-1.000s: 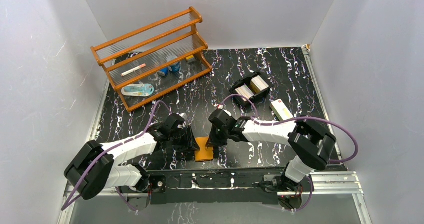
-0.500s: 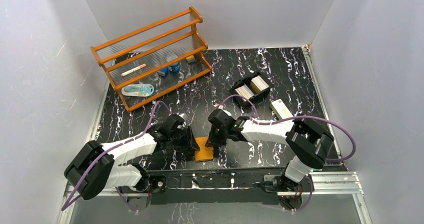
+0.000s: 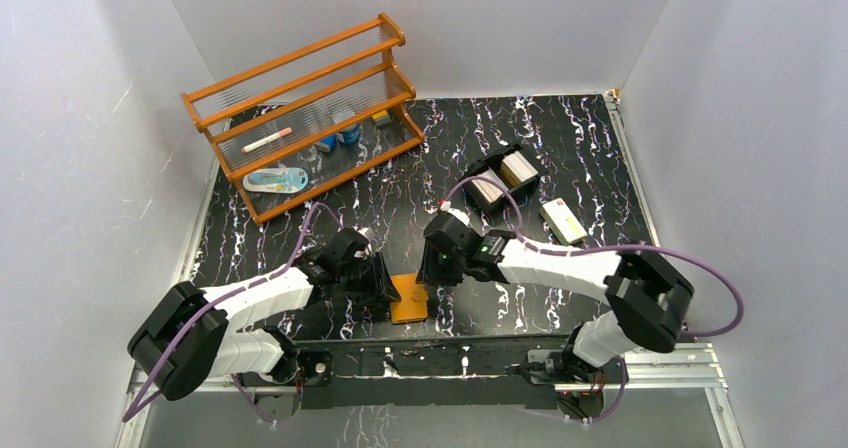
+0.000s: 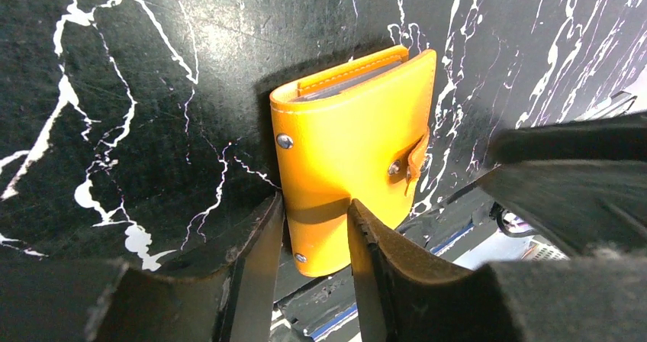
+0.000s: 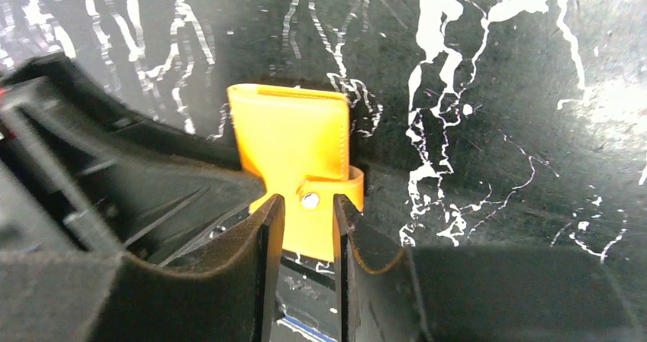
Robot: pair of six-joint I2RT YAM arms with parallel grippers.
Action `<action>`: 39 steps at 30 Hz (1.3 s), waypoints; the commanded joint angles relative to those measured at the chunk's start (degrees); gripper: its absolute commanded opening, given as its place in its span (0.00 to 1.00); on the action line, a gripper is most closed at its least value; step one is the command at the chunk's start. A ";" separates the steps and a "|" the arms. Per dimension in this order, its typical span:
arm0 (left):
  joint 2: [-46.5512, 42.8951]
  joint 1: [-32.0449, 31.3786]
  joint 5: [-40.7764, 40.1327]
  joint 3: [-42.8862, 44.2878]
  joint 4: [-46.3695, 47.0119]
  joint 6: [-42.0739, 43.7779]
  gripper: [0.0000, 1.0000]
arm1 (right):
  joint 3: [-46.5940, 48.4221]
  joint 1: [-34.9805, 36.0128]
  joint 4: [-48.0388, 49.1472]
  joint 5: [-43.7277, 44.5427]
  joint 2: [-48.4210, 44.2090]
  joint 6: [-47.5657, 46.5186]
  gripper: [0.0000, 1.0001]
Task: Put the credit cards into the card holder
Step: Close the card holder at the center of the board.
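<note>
Black marbled surface [image 3: 560, 138] veined in white, closed in by pale walls [image 3: 100, 168], fills the overhead view. A wooden rack [image 3: 305, 108] stands at the far left corner. Toward the far right sits a black tray [image 3: 524, 194] with the credit cards [image 3: 492, 184] standing edge-on in both compartments, and a cream box [image 3: 563, 220] lies nearer the right edge. Only this view takes those in. The orange card holder [image 3: 408, 298] lies closed at the middle of the near edge. The left claw [image 3: 386, 288] is at its left side and the right claw [image 3: 432, 280] at its far right corner. Their opening cannot be read from up here.

From the left wrist, the left claw [image 4: 315, 208] is partly open, its fingers over the near end of the card holder [image 4: 351, 151], which is wider than the gap. Whether they press on the cover I cannot tell. Grey sleeve edges [image 4: 343, 82] show between the covers at the far end, and the snap tab [image 4: 416, 155] sits at the right edge.

From the right wrist, the right claw [image 5: 307, 204] is parted a little, the stud of the snap tab [image 5: 336, 183] showing in the gap; contact is unclear. The card holder [image 5: 290, 136] lies beyond, with the left arm [image 5: 114, 189] a dark mass beside it.
</note>
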 commanded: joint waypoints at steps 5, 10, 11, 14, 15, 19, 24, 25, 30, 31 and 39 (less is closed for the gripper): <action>-2.46 -0.02 -0.66 2.50 -3.37 -1.03 0.36 | -4.52 -2.48 6.76 -5.08 -7.48 -8.63 0.28; -2.17 -0.05 -3.13 6.18 -7.80 -0.03 0.38 | -6.19 -2.72 13.38 -10.96 -5.23 -9.89 0.22; -2.21 -0.07 -3.66 7.13 -8.67 0.31 0.38 | -6.38 -2.80 14.26 -11.55 -4.81 -9.81 0.20; -2.12 -0.03 -4.78 8.88 -9.88 1.16 0.37 | -6.49 -2.84 16.15 -14.00 -3.29 -9.68 0.18; -1.65 -0.02 -5.12 9.26 -10.08 1.47 0.35 | -6.70 -2.82 16.65 -14.61 -2.89 -9.45 0.18; 2.67 -0.06 -5.36 9.15 -9.70 3.30 0.32 | -7.82 -2.82 16.81 -14.77 -1.64 -8.54 0.19; 4.60 -0.06 -4.63 7.57 -7.38 3.71 0.33 | -7.54 -2.82 15.34 -13.49 0.39 -8.65 0.22; 4.71 0.01 -4.41 7.34 -7.09 3.83 0.33 | -7.44 -2.82 15.44 -13.44 0.77 -8.65 0.22; 5.34 -0.03 -3.03 7.09 -6.09 3.95 0.33 | -7.09 -2.83 16.09 -13.63 1.79 -8.23 0.22; 5.35 -0.07 -2.94 7.00 -5.83 3.79 0.33 | -7.06 -2.82 16.14 -13.60 1.91 -8.30 0.22; 6.10 -0.03 -1.01 5.48 -2.85 2.78 0.31 | -6.95 -2.84 16.46 -13.90 2.29 -8.31 0.21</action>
